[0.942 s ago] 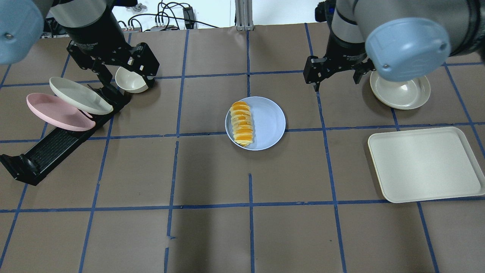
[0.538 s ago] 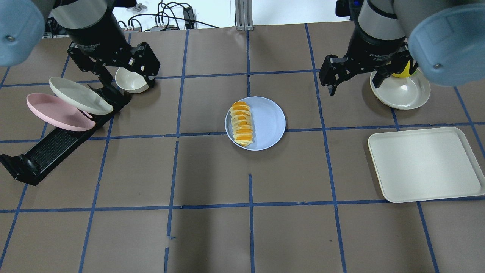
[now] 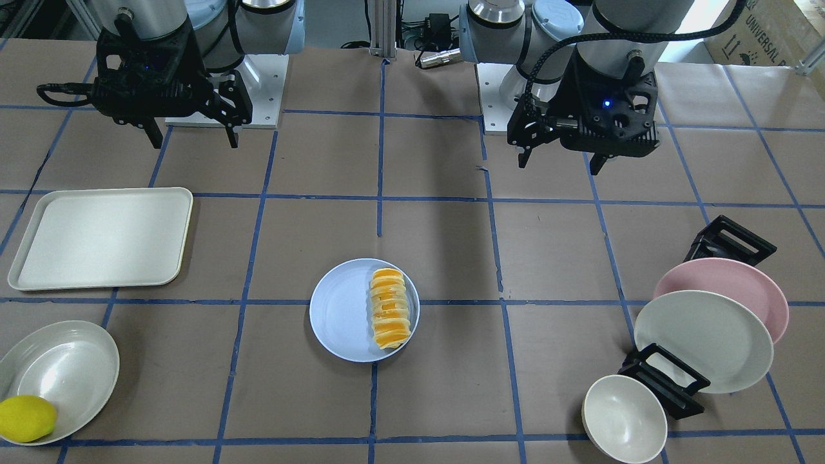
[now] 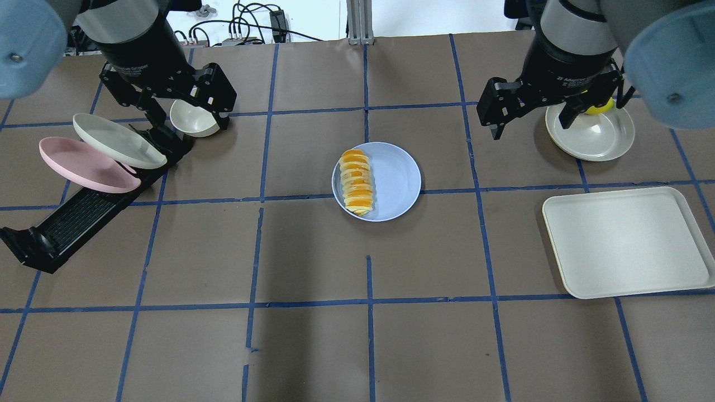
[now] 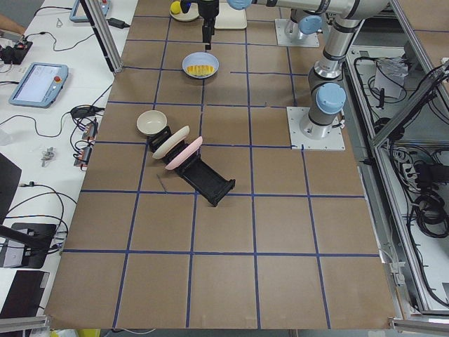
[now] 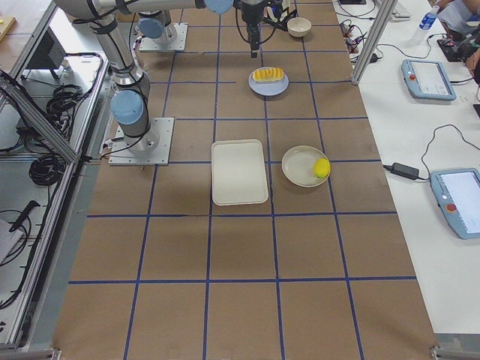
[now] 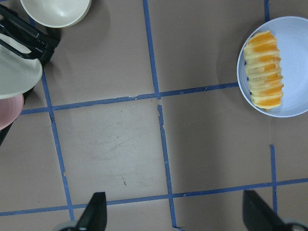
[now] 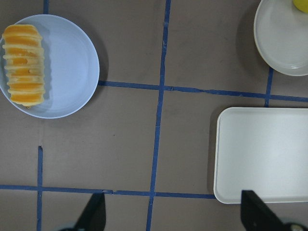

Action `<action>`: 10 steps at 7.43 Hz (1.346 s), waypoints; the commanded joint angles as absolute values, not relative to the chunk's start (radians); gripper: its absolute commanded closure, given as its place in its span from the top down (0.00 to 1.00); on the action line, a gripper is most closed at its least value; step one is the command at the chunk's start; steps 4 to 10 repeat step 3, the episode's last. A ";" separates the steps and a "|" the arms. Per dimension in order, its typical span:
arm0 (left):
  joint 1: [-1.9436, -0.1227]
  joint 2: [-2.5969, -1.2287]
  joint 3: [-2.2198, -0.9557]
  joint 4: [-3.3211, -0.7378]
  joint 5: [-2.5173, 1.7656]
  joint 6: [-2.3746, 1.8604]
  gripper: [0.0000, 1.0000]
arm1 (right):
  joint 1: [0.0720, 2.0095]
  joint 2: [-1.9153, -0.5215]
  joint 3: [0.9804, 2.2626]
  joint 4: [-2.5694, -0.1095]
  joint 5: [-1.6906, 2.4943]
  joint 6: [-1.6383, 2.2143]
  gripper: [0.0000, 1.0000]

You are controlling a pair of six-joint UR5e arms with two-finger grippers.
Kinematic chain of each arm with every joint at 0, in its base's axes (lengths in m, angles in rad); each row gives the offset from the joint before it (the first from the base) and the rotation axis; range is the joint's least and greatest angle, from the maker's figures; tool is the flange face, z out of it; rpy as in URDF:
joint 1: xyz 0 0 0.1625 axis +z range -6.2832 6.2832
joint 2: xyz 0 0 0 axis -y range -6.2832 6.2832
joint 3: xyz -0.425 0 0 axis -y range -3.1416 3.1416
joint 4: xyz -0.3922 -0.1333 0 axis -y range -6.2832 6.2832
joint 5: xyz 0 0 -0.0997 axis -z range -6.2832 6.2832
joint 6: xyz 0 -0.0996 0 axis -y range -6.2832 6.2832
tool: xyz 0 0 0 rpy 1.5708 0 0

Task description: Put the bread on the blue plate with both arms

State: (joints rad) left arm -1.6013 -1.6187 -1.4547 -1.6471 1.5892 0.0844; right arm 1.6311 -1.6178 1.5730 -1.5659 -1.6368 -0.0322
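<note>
Both jaws stand wide and empty on the left gripper (image 3: 559,164) and right gripper (image 3: 193,142), well apart from the bread (image 4: 356,181) lying at nine o'clock on the blue plate (image 4: 397,178), where its edge-hugging position risks rolling off if bumped.

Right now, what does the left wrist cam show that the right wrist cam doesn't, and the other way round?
Left wrist only: the cream bowl, and the black rack holding the cream-white plate and the edge of the pink plate.
Right wrist only: the cream tray and the cream dish, with the lemon at its rim, cut off by the frame.
Both: the bread lying on the blue plate, toward one side. Each view also shows its own fingers spread: the left gripper and right gripper are open and empty.
</note>
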 commanded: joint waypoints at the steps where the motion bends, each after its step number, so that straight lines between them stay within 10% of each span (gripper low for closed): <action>1: -1.597 -1.618 -1.454 -1.647 1.586 0.084 1.00 | 1.629 -1.618 1.574 -1.566 -1.644 -0.026 1.00; 10: -1.568 -1.606 -1.465 -1.649 1.579 0.089 1.00 | 1.632 -1.618 1.575 -1.566 -1.644 -0.025 1.00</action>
